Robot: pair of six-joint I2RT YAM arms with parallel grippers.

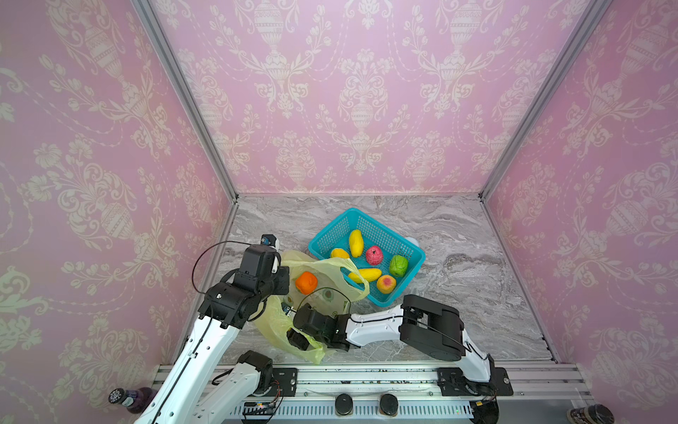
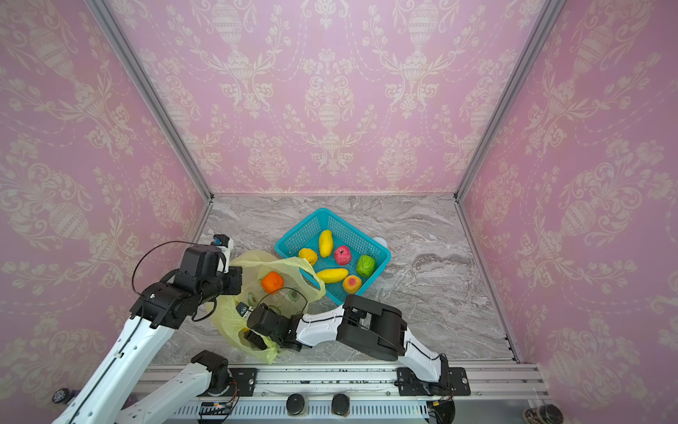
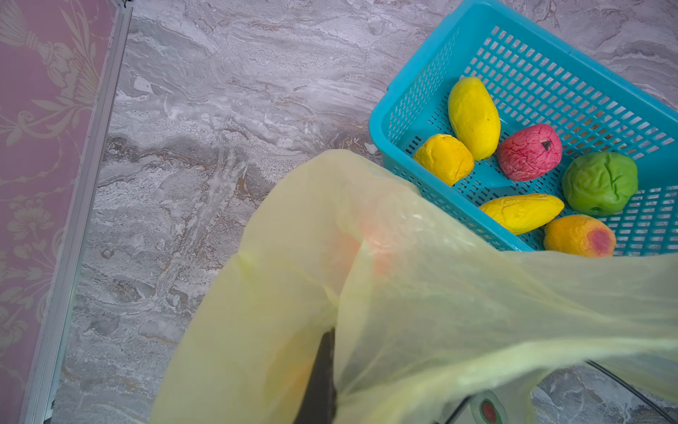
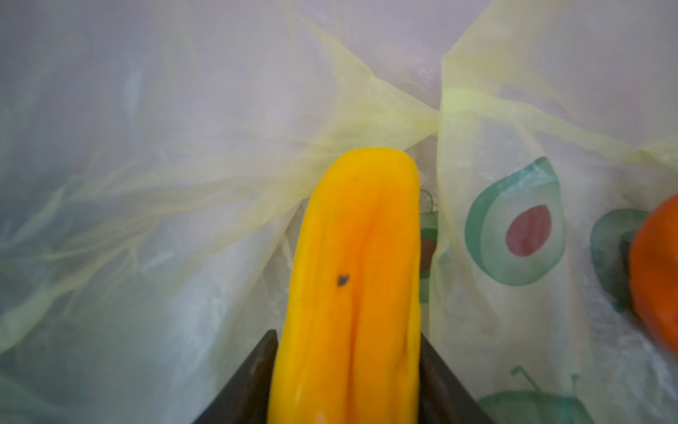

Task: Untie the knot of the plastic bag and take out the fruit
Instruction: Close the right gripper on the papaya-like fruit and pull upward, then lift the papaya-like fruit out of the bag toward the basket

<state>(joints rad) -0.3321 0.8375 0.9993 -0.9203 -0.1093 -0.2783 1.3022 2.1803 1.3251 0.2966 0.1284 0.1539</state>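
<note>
The plastic bag [image 1: 323,268] [image 2: 290,266] lies open-mouthed on the marble beside the basket; the knot is out of view. My left gripper [image 3: 330,337] is shut on the bag's rim and holds it up. My right gripper [image 4: 346,334] reaches inside the bag, shut on a long yellow fruit [image 4: 359,238], with a finger pressed against each side. An orange fruit [image 1: 306,282] [image 4: 656,275] sits in the bag's mouth. In both top views the bag film and the right wrist hide the held fruit.
The teal basket [image 1: 332,231] [image 3: 414,91] holds several fruit: yellow ones, a pink-red one [image 1: 374,255], a green one [image 1: 398,265] and a peach one [image 1: 386,283]. A small white can [image 1: 411,241] stands behind it. Pink walls close three sides.
</note>
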